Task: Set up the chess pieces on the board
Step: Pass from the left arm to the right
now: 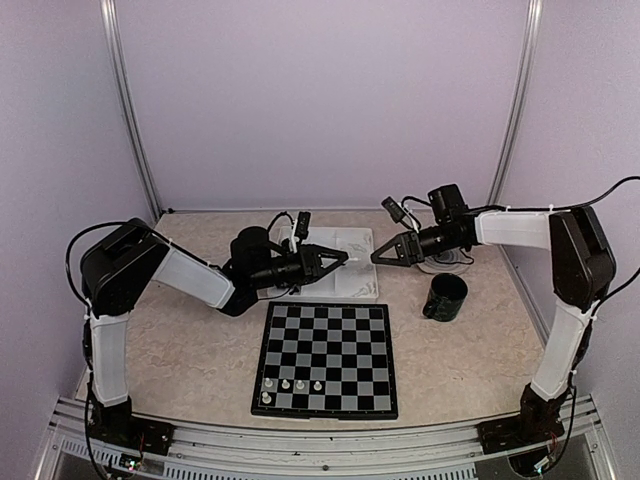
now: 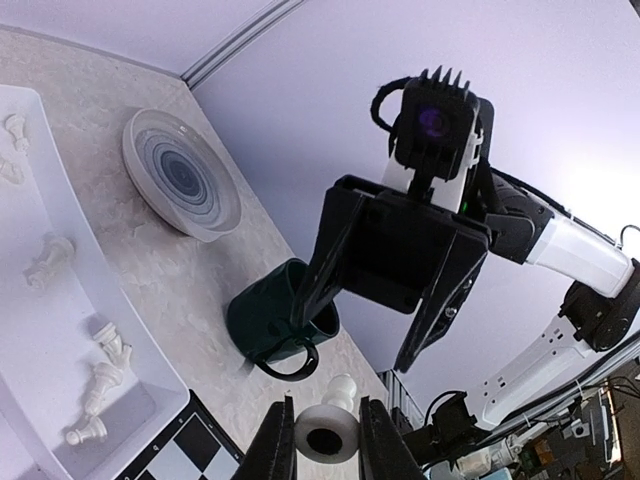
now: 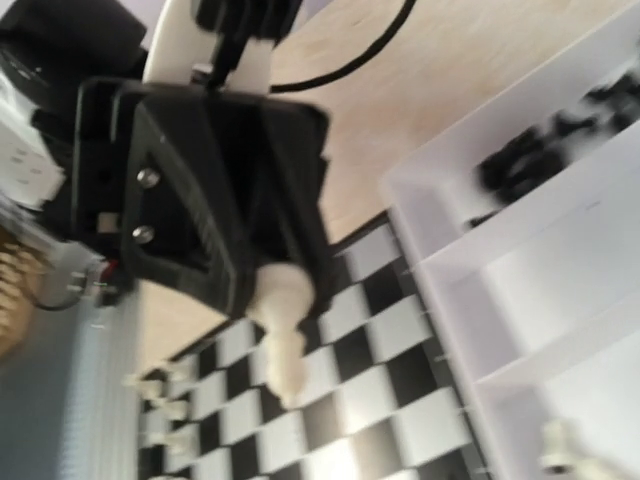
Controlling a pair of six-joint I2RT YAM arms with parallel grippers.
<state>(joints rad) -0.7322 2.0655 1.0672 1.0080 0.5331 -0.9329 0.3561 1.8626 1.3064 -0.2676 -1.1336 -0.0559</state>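
Observation:
My left gripper (image 1: 345, 258) is shut on a white chess piece (image 2: 341, 392), gripping its round base, and holds it in the air over the white tray (image 1: 362, 285). My right gripper (image 1: 377, 257) is open and empty, its fingers spread, pointing at the left gripper's tip from close by; it shows in the left wrist view (image 2: 352, 342). The blurred right wrist view shows the left gripper (image 3: 280, 290) with the white piece (image 3: 284, 335) above the board (image 3: 380, 400). The board (image 1: 325, 330) lies in front of the tray, with several white pieces (image 1: 285, 385) near its front left corner.
The tray holds loose white pieces (image 2: 100, 370) and, in another compartment, black pieces (image 3: 540, 150). A dark green mug (image 1: 445, 297) stands upright right of the board. A ringed plate (image 1: 452, 262) sits under the right arm.

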